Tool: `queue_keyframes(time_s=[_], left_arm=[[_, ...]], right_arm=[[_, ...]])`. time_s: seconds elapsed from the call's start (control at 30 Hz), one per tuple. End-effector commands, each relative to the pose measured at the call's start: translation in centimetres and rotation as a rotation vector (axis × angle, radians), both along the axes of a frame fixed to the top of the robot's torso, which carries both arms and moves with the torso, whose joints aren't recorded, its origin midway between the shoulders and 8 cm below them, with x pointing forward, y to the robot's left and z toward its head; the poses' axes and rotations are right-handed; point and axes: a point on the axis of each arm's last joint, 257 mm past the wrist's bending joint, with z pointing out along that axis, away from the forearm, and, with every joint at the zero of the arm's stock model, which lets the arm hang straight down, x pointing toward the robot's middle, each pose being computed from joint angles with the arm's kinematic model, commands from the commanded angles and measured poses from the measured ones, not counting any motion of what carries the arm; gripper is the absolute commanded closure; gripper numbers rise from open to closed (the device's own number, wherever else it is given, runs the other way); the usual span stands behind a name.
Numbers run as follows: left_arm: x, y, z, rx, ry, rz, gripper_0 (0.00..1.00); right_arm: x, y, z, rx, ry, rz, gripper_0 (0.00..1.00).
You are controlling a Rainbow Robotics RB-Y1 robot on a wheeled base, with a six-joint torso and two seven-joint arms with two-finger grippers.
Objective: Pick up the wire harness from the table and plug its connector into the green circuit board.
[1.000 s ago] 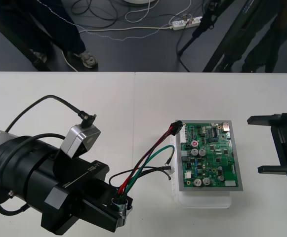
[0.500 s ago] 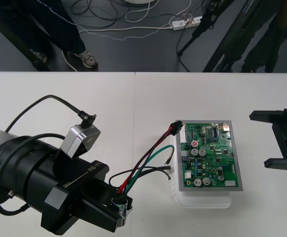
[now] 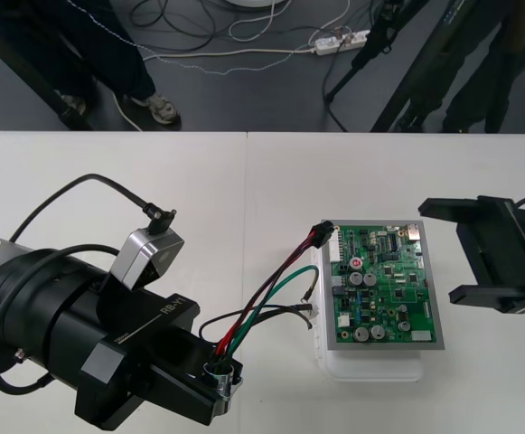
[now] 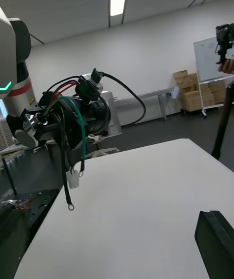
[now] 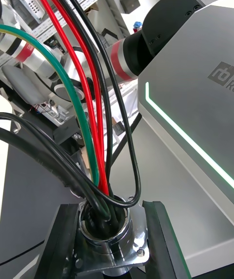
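Left tool (image 3: 219, 378) is clamping the harness's metal socket (image 3: 223, 372), left of the board (image 3: 384, 285). Wires (image 3: 262, 303) are arching to a loose plug (image 3: 316, 237) in the air, well above the board. Right tool (image 3: 438, 250) is hovering wide open, just right of the board. Handover step; next move is probably calling for the right tool to take the harness.

A robotics lab or workshop; a plain white table (image 3: 199, 181) fills the lower frame; along the top, dark floor (image 3: 262, 95) carries loose cables (image 3: 181, 23), a white power strip (image 3: 339, 40) and black tripod legs (image 3: 420, 72).
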Motion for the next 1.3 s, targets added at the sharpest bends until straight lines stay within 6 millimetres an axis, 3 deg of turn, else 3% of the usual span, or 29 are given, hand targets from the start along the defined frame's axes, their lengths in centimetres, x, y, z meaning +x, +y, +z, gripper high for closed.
queue_keyframes(time_s=[0.03,0.3,0.57,1.3], left_arm=[[-1.8,0.3,0.5,0.030,-0.011,-0.080,1.00],[-1.8,0.2,0.6,0.030,-0.005,-0.081,1.00],[-1.8,0.1,0.6,0.030,0.003,-0.081,1.00],[-1.9,0.1,1.0,0.012,0.010,-0.084,1.00]], right_arm=[[-2.0,3.4,1.2,0.043,0.023,0.140,0.00],[-1.7,5.9,2.3,0.074,-0.021,0.181,0.00],[-3.0,8.1,3.2,0.116,0.001,0.276,0.00],[-4.5,11.6,5.2,0.121,-0.002,0.423,0.00]])
